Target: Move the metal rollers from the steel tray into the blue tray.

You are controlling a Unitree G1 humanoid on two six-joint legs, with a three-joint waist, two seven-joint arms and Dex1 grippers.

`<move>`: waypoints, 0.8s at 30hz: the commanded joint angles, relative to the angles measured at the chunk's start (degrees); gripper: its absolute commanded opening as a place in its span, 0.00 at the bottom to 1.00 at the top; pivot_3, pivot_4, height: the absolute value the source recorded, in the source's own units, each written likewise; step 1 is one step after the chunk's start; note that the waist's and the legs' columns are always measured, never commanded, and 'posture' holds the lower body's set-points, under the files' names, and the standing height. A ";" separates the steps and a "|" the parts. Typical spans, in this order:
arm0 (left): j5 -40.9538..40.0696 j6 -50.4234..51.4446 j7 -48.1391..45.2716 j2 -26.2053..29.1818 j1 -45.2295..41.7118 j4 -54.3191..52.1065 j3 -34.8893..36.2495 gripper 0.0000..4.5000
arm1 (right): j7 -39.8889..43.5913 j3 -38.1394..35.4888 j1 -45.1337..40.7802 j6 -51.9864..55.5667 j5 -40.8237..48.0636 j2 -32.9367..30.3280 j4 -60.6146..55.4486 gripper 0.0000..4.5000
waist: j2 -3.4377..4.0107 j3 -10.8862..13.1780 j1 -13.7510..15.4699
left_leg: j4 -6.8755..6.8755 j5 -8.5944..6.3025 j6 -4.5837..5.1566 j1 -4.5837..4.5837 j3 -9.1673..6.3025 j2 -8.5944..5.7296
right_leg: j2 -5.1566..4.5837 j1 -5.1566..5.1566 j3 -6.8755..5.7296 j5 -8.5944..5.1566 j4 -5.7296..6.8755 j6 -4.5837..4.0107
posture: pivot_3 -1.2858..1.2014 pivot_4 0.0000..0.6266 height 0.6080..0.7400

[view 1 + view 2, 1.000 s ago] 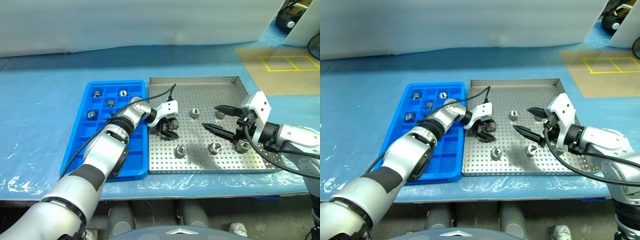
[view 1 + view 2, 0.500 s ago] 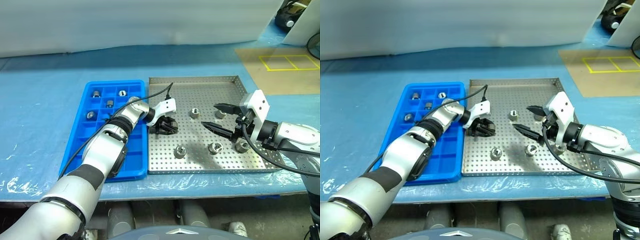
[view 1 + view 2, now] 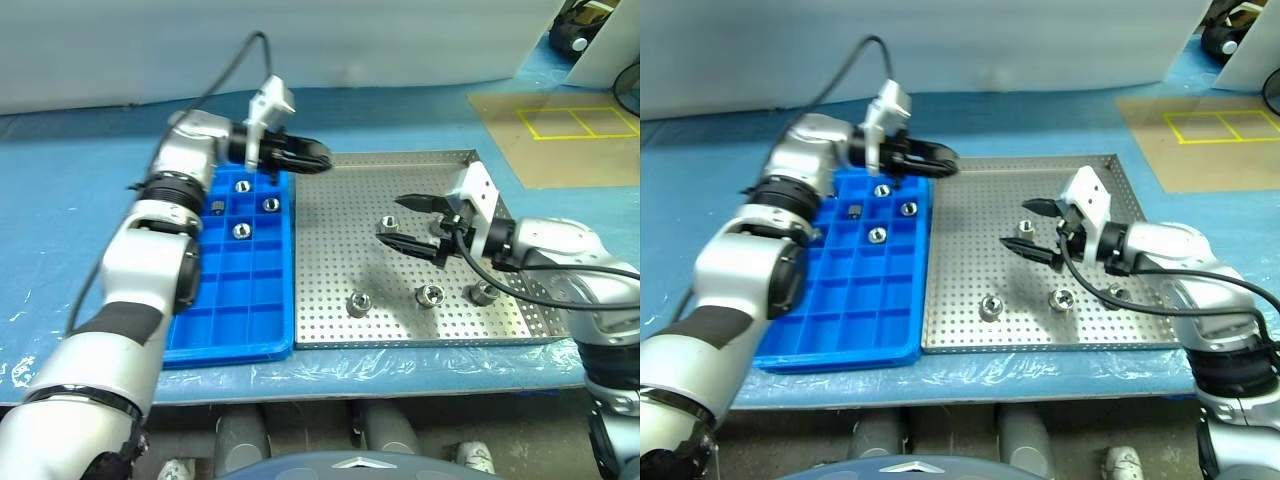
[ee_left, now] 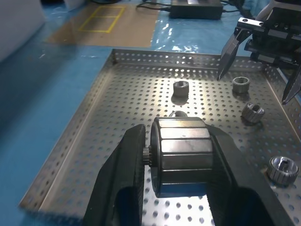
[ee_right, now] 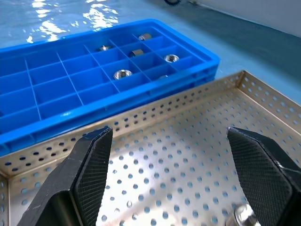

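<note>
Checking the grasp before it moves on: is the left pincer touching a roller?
Touching. In the left wrist view the left pincer has both fingers pressed against the sides of a roller.

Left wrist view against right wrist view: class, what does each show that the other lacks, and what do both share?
Left wrist view alone: the left gripper shut on a metal roller, loose rollers on the tray floor, and the right gripper's fingers at the far side.
Right wrist view alone: the blue tray with rollers in its compartments, framed by the right gripper, open.
Both: the perforated steel tray.
</note>
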 commanded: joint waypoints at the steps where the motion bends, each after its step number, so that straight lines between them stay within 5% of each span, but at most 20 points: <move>1: -3.25 7.28 -1.00 6.36 7.01 -12.31 1.74 0.30 | 4.20 3.52 -5.27 -4.49 -2.38 2.67 5.07 0.89 | 0.04 -0.01 1.00 | -0.04 0.01 -0.01 0.01 -0.01 0.03 | 0.01 -0.01 0.01 0.00 0.01 -0.01 | 0.49 0.24 1.00; 11: -15.03 30.96 8.47 21.06 44.32 -54.62 13.37 0.30 | 14.07 9.84 -16.22 -13.11 -7.82 11.31 21.15 0.89 | 0.02 0.00 6.33 | 0.08 0.01 0.01 -1.00 -0.26 0.27 | -0.01 -0.66 -0.94 -0.07 0.19 -0.17 | 0.59 0.24 1.00; 18: -20.05 36.37 14.63 22.06 60.09 -65.68 17.25 0.30 | 17.31 10.24 -18.79 -15.62 -9.73 14.38 25.67 0.89 | 0.00 0.01 8.81 | 0.43 0.17 -0.29 -1.25 -0.86 0.36 | -0.17 -0.61 -1.55 -0.20 0.72 -0.36 | 0.60 0.24 1.00; 24: -19.60 33.54 17.92 21.68 63.59 -64.51 15.27 0.30 | 18.34 10.09 -18.41 -15.09 -10.03 14.89 24.87 0.89 | 0.01 0.01 8.94 | 0.54 0.31 -0.53 -1.16 -0.92 0.56 | -0.18 -0.56 -1.53 -0.23 1.03 -0.44 | 0.60 0.24 1.00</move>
